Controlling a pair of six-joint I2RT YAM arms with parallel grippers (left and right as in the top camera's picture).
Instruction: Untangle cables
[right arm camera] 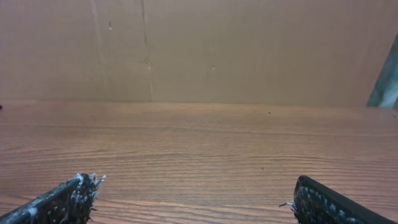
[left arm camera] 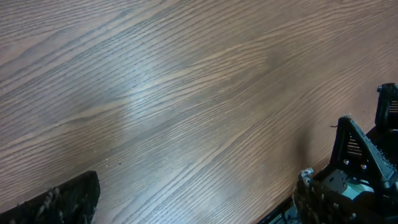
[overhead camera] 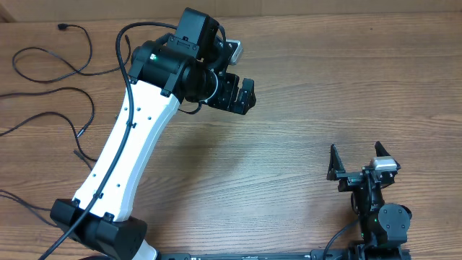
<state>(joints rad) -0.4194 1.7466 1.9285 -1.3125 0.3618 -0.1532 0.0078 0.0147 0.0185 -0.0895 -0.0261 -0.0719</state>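
Left gripper [overhead camera: 239,94] and right gripper [overhead camera: 355,160] jaws both open, empty. We'd swing left over to the cables [overhead camera: 62,27] and pinch one loose end.

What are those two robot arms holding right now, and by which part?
Nothing. The left gripper and the right gripper are both open and empty; the thin black cables lie apart from them on the wooden table.

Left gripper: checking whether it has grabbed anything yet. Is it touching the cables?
Apart. The overhead view shows the left gripper over bare table, with the cables lying well off to its side.
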